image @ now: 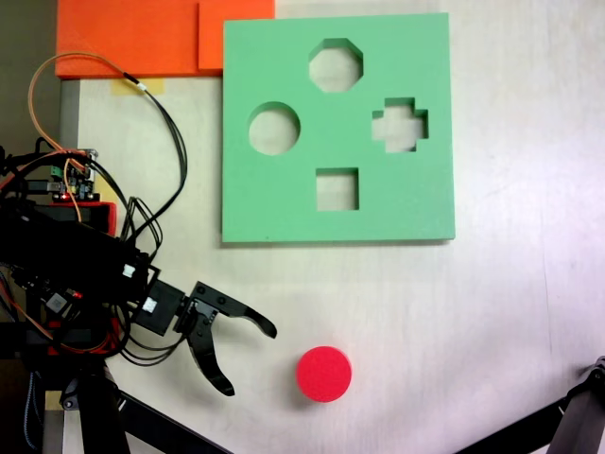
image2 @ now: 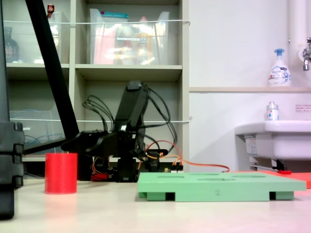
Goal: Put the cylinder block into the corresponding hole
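Note:
The red cylinder block point(image: 323, 373) stands upright on the pale table, near the front edge in a fixed view from above. My gripper point(image: 250, 359) is open just left of it, its two black curved fingers spread toward the block without touching it. The green foam board point(image: 284, 203) lies farther back, and its circular hole point(image: 274, 128) is on the left side, beside octagonal, cross and square cut-outs. From the side, the cylinder block point(image2: 60, 173) stands left of the green board point(image2: 221, 187), with the gripper point(image2: 70, 144) behind it and to its right.
Orange foam sheets point(image: 132, 38) lie at the table's back left. Cables point(image: 175, 142) loop from the arm's base point(image: 66, 255). Black stand legs point(image: 577, 416) cross the front corners. A black stand point(image2: 9, 165), shelves and a sink point(image2: 277, 138) show in the side view.

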